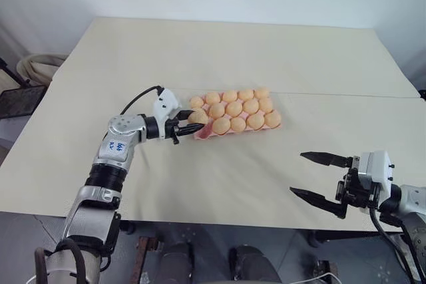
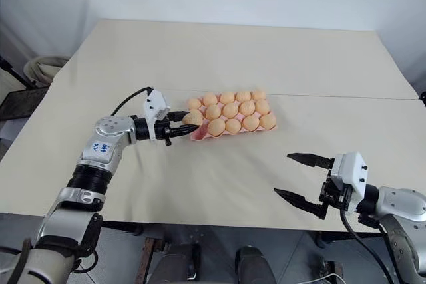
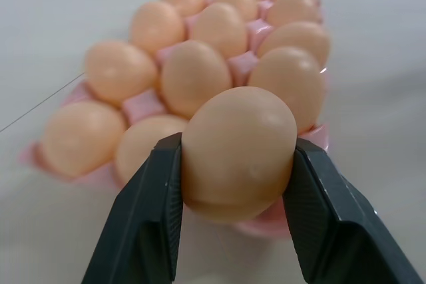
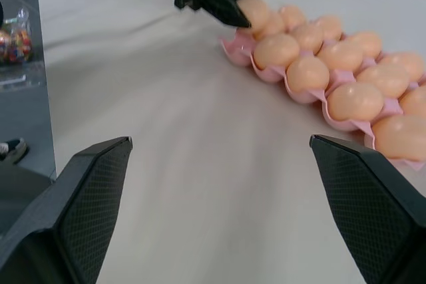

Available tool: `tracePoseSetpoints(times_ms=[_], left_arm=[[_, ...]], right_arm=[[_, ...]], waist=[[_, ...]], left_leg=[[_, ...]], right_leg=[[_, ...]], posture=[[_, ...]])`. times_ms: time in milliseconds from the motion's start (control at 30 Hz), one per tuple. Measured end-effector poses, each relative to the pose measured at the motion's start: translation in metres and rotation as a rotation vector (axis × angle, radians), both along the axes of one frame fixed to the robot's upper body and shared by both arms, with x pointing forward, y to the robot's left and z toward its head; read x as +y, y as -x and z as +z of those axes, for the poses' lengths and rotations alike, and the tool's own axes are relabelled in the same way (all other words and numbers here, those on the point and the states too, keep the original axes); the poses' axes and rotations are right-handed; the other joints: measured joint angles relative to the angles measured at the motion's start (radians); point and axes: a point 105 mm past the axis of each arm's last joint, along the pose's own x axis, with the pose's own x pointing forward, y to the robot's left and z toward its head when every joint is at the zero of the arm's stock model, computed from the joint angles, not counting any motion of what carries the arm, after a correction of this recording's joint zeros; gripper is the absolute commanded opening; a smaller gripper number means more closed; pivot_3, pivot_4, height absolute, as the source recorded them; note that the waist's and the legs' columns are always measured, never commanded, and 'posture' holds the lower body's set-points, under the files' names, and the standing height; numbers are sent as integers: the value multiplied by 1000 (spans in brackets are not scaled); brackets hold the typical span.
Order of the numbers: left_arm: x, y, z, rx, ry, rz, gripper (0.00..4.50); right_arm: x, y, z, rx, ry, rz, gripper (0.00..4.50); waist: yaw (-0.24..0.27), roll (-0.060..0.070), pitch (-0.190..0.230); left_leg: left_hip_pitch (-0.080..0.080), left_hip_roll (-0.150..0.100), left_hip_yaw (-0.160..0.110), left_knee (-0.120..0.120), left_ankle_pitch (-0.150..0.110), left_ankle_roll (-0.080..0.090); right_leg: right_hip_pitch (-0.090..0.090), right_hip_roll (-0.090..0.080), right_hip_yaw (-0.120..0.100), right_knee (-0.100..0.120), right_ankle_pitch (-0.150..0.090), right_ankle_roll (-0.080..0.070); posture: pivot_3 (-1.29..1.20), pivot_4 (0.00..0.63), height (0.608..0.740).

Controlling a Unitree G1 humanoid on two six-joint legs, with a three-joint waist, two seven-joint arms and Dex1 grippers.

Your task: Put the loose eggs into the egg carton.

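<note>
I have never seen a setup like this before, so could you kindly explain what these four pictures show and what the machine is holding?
This is a humanoid robot with two arms, each ending in a gripper of two black fingers. The two wide pictures come from a stereo camera on its head, looking down over a pale table. The two close pictures come from cameras on its wrists, looking along each gripper's fingers.

On the table lies a pink egg carton, nearly full of orange-tan eggs. The left gripper is opening around one egg, letting it go at the carton's near left corner, where a bare pink cup shows. The right gripper is open and holds nothing, off to the right of the carton, near the table's front edge.
</note>
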Motion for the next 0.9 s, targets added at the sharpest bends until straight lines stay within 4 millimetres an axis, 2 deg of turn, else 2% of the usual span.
tracePoseSetpoints(times_ms=[133, 200, 367, 467, 567, 700, 900], left_arm=[[0, 6, -8, 29, -13, -33, 3994], [6, 7, -10, 30, -25, -19, 4477], [33, 6, 4, -18, -14, 54, 4477], [56, 18, 12, -30, 32, 78, 4477], [82, 37, 6, -14, 55, 101, 4477], [112, 64, -12, -19, -18, 139, 4477], [133, 79, -14, -51, -51, 214, 4477]], right_arm=[[6, 3, 4, -18, -22, 14, 4500], [7, 3, 4, -20, -29, 12, 4500], [11, -3, 16, -70, -62, 16, 4500], [17, -4, 26, -110, -91, 33, 4500], [17, -3, 26, -106, -97, 31, 4500], [14, -2, 15, -70, -102, 6, 4500], [4, -5, 6, -62, -88, -29, 4500]], waist=[[0, 0, 0], [0, 0, 0], [-2, 0, 0], [-6, 0, 0], [-10, 0, 0], [-12, 0, 0], [-10, 1, 0]], left_leg=[[1, 0, 0, 0, 0, 0], [1, 0, 0, 1, 0, 0], [1, 0, 0, 0, 0, 0], [1, 1, 0, -1, 0, -1], [0, 1, 0, -2, 0, -1], [0, 1, -1, -3, -1, 0], [1, 1, -1, -3, -1, 0]], right_leg=[[0, 0, 0, 1, 0, 0], [0, 0, 0, 1, 0, 0], [0, 0, 0, 1, 0, 0], [0, 0, 0, 0, 0, 0], [-1, 0, 0, -1, 0, -1], [1, -2, 0, -4, 0, -1], [1, -4, 0, -4, 0, -2]], posture=[[0, 150, 740], [0, 150, 740], [0, 150, 740], [0, 150, 740], [0, 150, 740], [0, 150, 740], [0, 150, 740]])
